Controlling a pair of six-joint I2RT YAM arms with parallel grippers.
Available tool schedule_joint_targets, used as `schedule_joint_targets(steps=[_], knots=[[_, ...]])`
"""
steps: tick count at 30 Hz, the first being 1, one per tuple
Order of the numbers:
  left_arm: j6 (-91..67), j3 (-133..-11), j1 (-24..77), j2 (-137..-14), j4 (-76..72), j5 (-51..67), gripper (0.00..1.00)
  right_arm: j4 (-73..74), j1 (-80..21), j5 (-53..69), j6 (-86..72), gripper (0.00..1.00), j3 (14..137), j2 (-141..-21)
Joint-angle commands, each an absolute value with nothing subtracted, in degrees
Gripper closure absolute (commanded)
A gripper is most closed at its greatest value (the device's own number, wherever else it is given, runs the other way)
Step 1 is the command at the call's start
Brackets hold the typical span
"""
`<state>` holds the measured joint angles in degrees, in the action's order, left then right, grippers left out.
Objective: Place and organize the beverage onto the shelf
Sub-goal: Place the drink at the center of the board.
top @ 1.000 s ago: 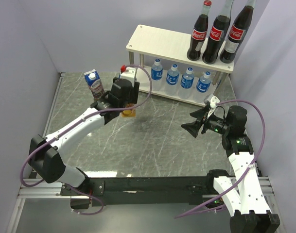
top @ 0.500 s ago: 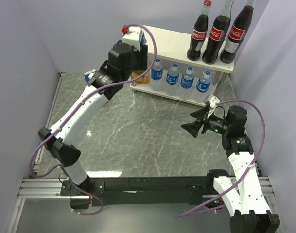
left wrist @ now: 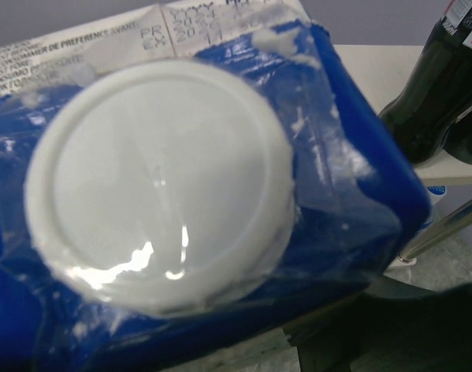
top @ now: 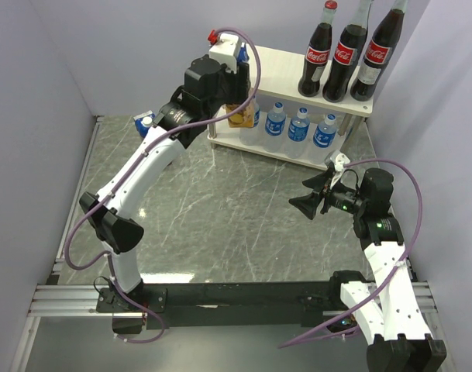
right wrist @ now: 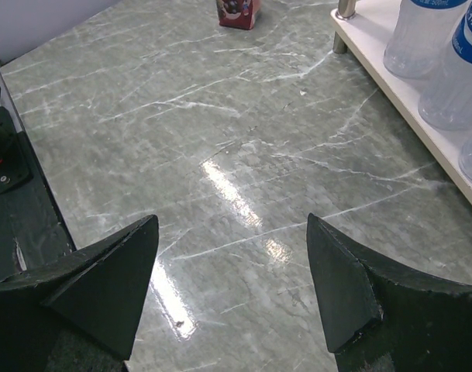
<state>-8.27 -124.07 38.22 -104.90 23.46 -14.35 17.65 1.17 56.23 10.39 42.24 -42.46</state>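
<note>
The step in hand looks like delivery of the pineapple carton [top: 242, 116] to the shelf [top: 278, 66]. The left gripper [top: 240, 91] has its jaws closed part-way onto the carton's sides and holds it upright at the shelf's left end, toward 12 o'clock on the counter [top: 220, 209]. In the left wrist view the carton's blue top and white cap fill the frame, with the top board off at 2 o'clock. Whether the carton's base is clear of the boards I cannot tell. The Coca-Cola bottles [top: 345, 58] stand together at the top board's right end, at 3 o'clock from the carton. The water bottles [top: 299, 124] line the lower board, four of them showing. The next move probably calls for bringing the carton level over the bare left half of the top board and seating its base flat before the jaws let go, since it looks too tall for the lower tier. The grape carton [top: 145, 122] waits at 10 o'clock on the counter. The right gripper [top: 309, 194] hangs at 4 o'clock, jaws wide apart and empty.
</note>
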Motion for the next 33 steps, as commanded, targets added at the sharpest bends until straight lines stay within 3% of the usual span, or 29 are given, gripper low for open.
schedule_joint_targets(steps=[1, 10, 20, 27, 33], knots=[[-9.9, -134.2, 38.1, -101.2, 0.4, -12.0, 0.68, 17.0, 1.3, 57.0, 11.1, 0.17, 44.7, -42.4], [-14.9, -122.2, 38.1, -92.1, 0.4, -2.0, 0.69, 17.0, 1.2, 58.9, 12.1, 0.17, 44.6, -41.7], [-14.2, -80.2, 38.1, -71.2, -9.0, 8.2, 0.71, 17.8, 1.4, 57.0, 13.5, 0.17, 45.3, -40.7], [-15.0, -59.8, 38.3, -63.1, -19.8, 8.2, 0.70, 17.7, 1.4, 56.9, 13.7, 0.17, 45.1, -41.6], [-11.6, -50.9, 39.2, -62.7, -27.6, 7.1, 0.69, 17.9, 1.4, 56.9, 13.8, 0.17, 45.1, -42.3]])
